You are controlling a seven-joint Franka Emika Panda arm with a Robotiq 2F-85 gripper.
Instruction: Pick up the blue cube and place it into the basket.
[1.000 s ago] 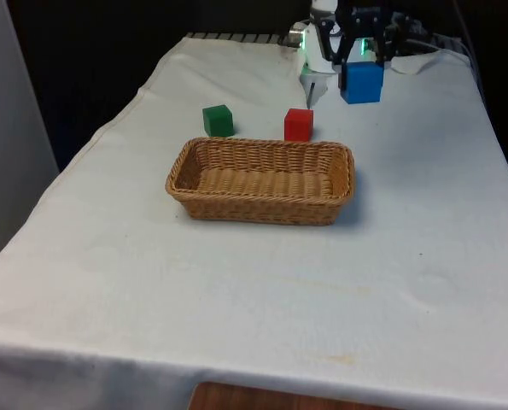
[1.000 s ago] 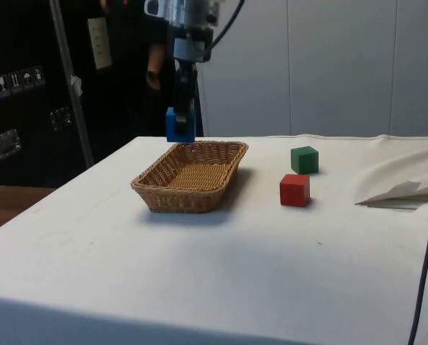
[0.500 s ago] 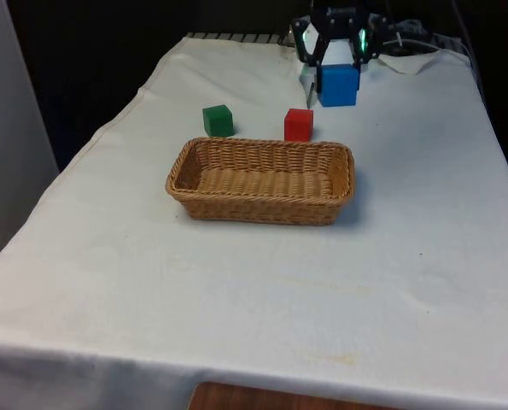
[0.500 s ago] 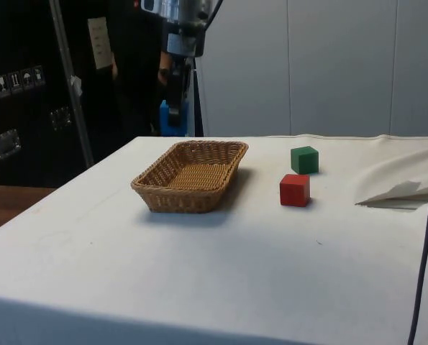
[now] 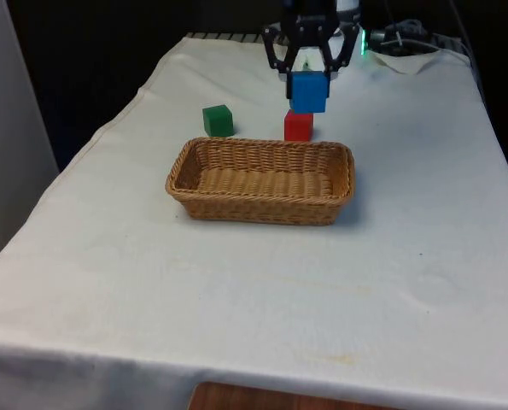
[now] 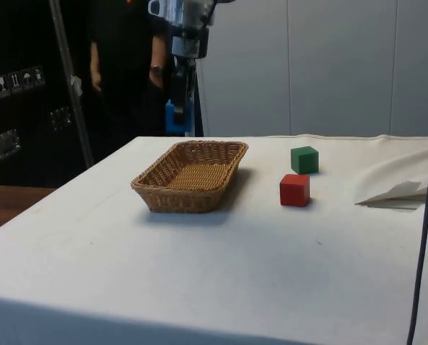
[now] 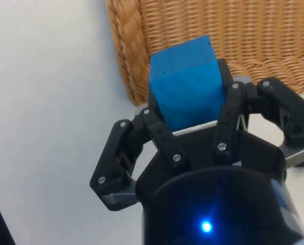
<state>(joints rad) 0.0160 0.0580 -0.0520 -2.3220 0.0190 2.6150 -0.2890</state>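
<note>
Gripping the blue cube (image 5: 308,92) between its two fingers, the claw (image 5: 309,75) is hanging in the air above the table (image 5: 424,282), near the basket. Its fingers are closing only as far as the cube's width, pressing on opposite faces, and the cube is sitting clear of the cloth. From the wrist, the cube (image 7: 185,87) is showing between the finger links of the claw (image 7: 190,115), with the basket's (image 7: 233,35) woven rim below it and bare cloth beside that.

A wicker basket (image 5: 262,180) is resting near the middle of the table, lower than the cube. Just beyond its far rim a red cube (image 5: 297,128) is standing on the cloth, its top partly covered by the held cube in the front view. A green cube (image 5: 218,120) is standing toward the front view's left of the red one, apart from it.

From the side, the claw (image 6: 178,108) and cube (image 6: 172,118) are hanging above the basket, the cube partly hidden by a finger. A person (image 6: 124,65) in dark clothing is standing behind, hard to make out against the dark cabinets.
</note>
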